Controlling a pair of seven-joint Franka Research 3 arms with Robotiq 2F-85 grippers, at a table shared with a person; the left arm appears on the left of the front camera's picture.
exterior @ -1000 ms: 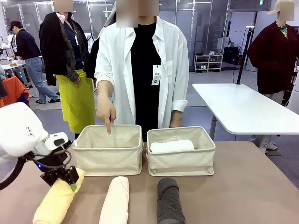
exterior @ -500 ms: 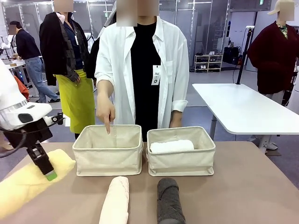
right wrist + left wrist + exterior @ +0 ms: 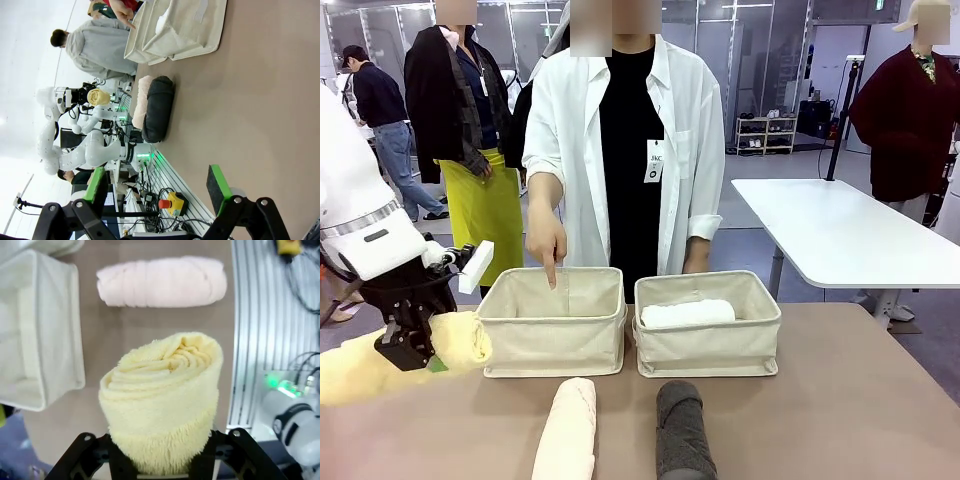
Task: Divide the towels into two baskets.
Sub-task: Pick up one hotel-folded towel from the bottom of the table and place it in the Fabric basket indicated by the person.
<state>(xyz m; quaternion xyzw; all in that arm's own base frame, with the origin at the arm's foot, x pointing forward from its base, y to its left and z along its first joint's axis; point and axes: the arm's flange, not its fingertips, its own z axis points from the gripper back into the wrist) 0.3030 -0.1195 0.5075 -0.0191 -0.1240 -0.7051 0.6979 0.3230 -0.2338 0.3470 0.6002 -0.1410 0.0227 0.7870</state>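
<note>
The yellow towel [image 3: 365,368] is held off the table by the left gripper [image 3: 425,358], whose jaws are clamped tight across the roll. It is probably raised so that it can pass over the wall of the left basket [image 3: 550,345] just beside the gripper, where a person's hand [image 3: 548,245] points down. The towel's long axis lies nearly level. One end points at that basket and the other sags away on the gripper's opposite side. The cream towel [image 3: 568,430] lies on the table beyond. The right gripper [image 3: 157,200] stands wide and empty.
</note>
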